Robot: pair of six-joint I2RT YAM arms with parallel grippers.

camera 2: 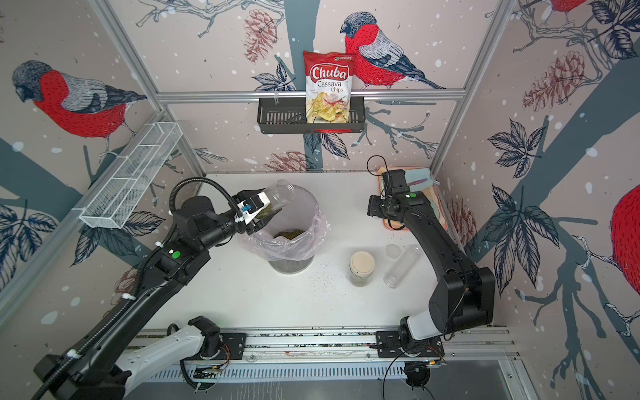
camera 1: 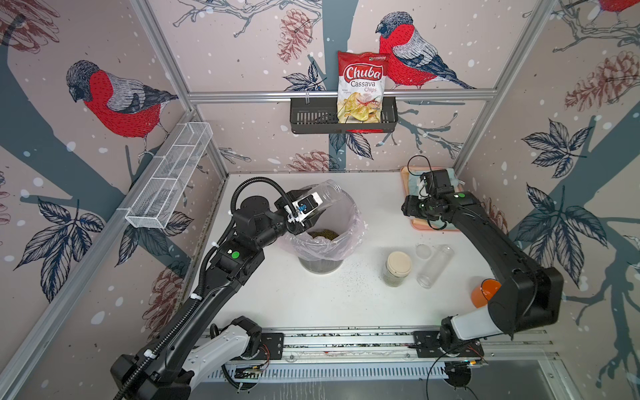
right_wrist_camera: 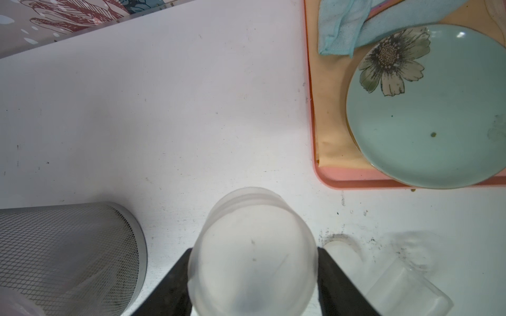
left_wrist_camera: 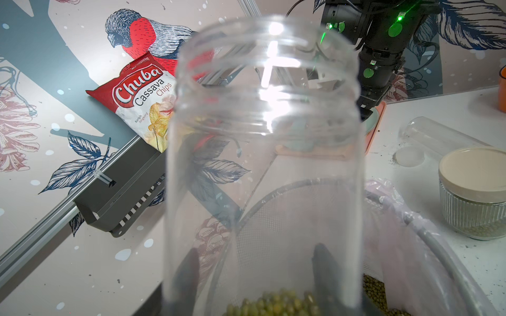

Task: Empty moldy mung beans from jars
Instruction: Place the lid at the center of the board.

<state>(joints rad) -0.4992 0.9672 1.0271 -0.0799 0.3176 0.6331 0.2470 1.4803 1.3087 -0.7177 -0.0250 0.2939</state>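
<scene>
Clear plastic, pretty slick: one jar (camera 1: 325,194) is clamped in the left hand (camera 1: 310,209), tilted mouth-up over the bin (camera 1: 320,265) mid-bench, with beans (left_wrist_camera: 273,303) pooled at its base. A frosted cap (right_wrist_camera: 252,219) is pinched in the right hand (right_wrist_camera: 254,254) near the back right corner. If it's tipped with the mouth past the bin's back rim, beans could get scattered on the bench (camera 1: 277,294). Counted: three jars (one held, a lidded jar (camera 1: 398,268), a tube (camera 1: 434,265) lying down), a spare cap (camera 1: 423,251), one bin.

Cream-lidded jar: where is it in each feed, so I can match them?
Top view: cream-lidded jar stands upright, right of the mesh bin.
Top view: same place, right of the mesh bin.
Left wrist: just past the mesh bin's rim, jar at.
Right wrist: not in it.
Shared landmark: the mesh bin.
</scene>
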